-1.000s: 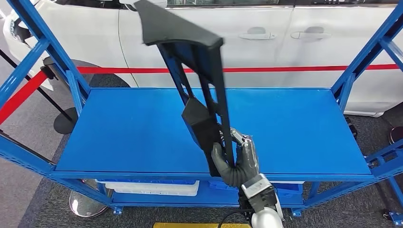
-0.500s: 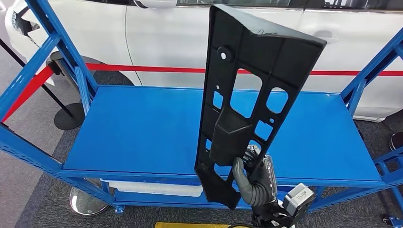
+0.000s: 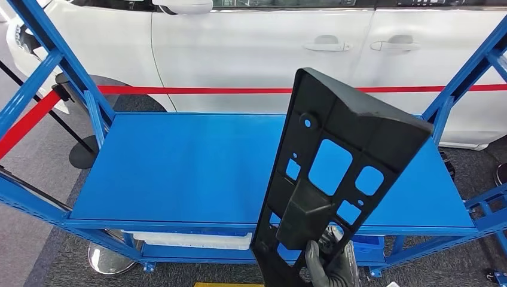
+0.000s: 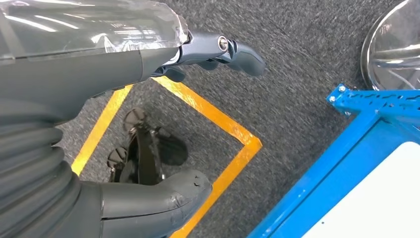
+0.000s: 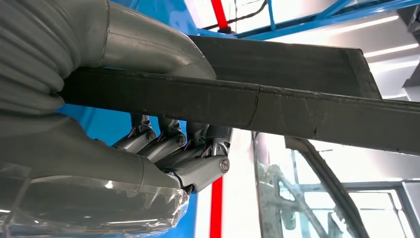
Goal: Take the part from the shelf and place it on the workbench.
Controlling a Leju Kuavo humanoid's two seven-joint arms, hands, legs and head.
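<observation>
Gripping the black part (image 3: 335, 173) by its lower end, our right hand (image 3: 332, 266) holds it upright and slightly tilted above the front edge of the blue shelf (image 3: 179, 167); in the right wrist view the thumb lies over one side of the part's edge and the fingers (image 5: 173, 146) curl around the other. Our left hand (image 4: 124, 148) hangs over grey carpet with yellow floor tape (image 4: 218, 124), holding nothing, thumb and fingers apart. Behind the shelf stands a white car (image 3: 251, 48).
</observation>
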